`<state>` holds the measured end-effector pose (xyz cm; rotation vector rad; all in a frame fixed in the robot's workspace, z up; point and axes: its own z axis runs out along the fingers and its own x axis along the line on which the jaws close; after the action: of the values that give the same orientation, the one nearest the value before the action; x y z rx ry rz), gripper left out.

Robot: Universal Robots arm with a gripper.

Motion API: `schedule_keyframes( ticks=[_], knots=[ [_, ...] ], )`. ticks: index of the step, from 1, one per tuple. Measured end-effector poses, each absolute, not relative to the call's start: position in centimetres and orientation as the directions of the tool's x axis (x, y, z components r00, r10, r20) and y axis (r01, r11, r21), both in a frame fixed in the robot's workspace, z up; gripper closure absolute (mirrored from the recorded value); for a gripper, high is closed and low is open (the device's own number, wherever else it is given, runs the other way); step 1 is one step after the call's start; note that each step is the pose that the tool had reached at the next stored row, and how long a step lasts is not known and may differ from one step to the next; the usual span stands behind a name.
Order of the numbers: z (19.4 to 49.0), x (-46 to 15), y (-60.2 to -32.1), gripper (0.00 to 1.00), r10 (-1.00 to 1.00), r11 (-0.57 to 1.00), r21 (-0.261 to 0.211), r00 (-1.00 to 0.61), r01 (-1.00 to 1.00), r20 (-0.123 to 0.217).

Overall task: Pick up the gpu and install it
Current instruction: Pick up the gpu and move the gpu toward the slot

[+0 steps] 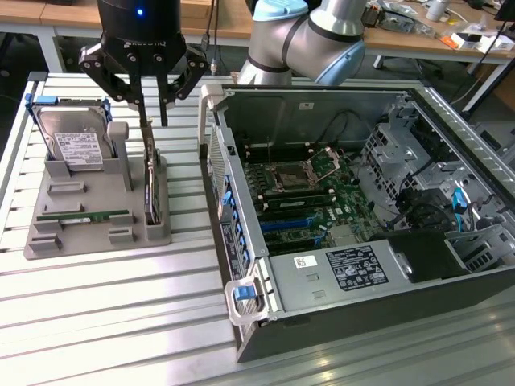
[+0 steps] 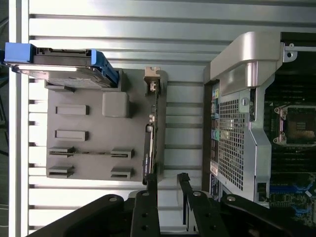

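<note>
Tool (image 1: 151,117) open, jaws apart, hanging just above the gpu (image 1: 150,173). The card stands on edge in the grey holder (image 1: 80,237) on the bench, directly beneath me. Not gripped, not lifted. Open computer case (image 1: 265,293) sits beside; pick-up and install both remain.

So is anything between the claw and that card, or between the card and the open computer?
Nothing visible between the claw and the gpu, standing on edge in the gray holder right beneath it. Towards the motherboard, the case's side wall rises beside the holder; the case is open on top.
</note>
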<state>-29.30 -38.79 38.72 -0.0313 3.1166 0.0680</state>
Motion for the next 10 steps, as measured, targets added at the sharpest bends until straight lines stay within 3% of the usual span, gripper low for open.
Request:
schedule_keyframes(
  ticks=[3, 10],
  knots=[
    [38.7, -29.3, -38.8, 0.50, -0.020, 0.999, 0.043, -1.000, -0.021, -0.025],
    [37.7, -29.3, -38.8, 0.50, -0.020, 0.999, 0.043, -1.000, -0.021, -0.025]
  ],
)
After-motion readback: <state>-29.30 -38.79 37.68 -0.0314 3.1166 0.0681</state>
